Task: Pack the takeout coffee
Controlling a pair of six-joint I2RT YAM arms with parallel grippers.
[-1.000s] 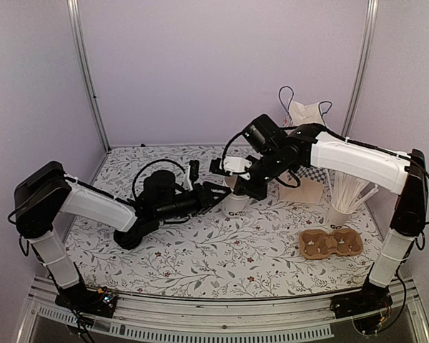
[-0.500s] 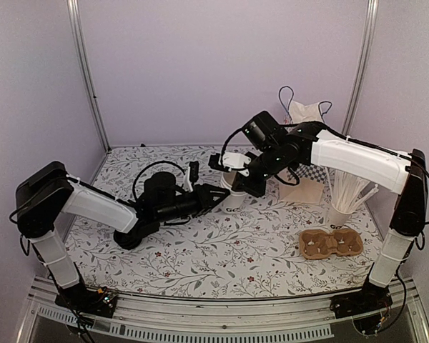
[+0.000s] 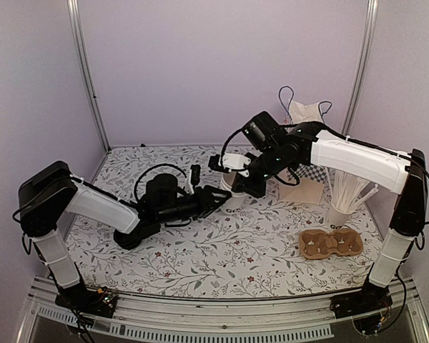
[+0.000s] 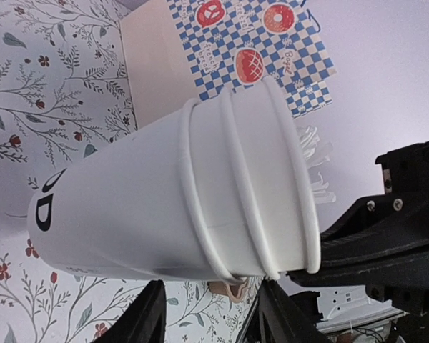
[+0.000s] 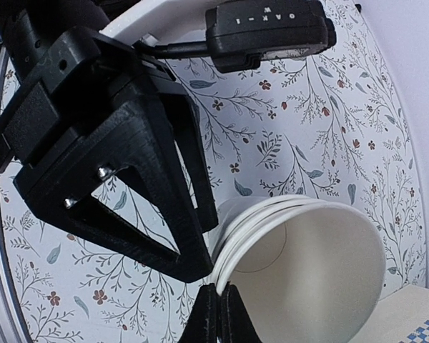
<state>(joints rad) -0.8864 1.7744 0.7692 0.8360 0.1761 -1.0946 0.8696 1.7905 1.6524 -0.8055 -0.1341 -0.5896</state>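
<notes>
A stack of three nested printed white paper cups (image 3: 234, 199) (image 4: 164, 200) (image 5: 307, 271) is held up mid-table. My right gripper (image 3: 237, 187) (image 5: 218, 296) comes from above, shut on the near rim of the stack. My left gripper (image 3: 218, 198) (image 4: 211, 289) reaches in from the left, open. Its black fingers (image 5: 189, 243) lie against the stack's side by the rims, with patterned table showing between them. The checkered paper bag (image 3: 311, 179) (image 4: 257, 57) lies to the right of the cups.
A white cup holding white sticks (image 3: 341, 207) stands at the right, with a brown cardboard cup carrier (image 3: 330, 243) in front of it. A white bag with dark handles (image 3: 304, 111) hangs at the back right. Metal posts (image 3: 86, 71) flank the back wall.
My right gripper and the cup stack shifted slightly left and up. My left gripper barely moved, staying against the stack's side.
</notes>
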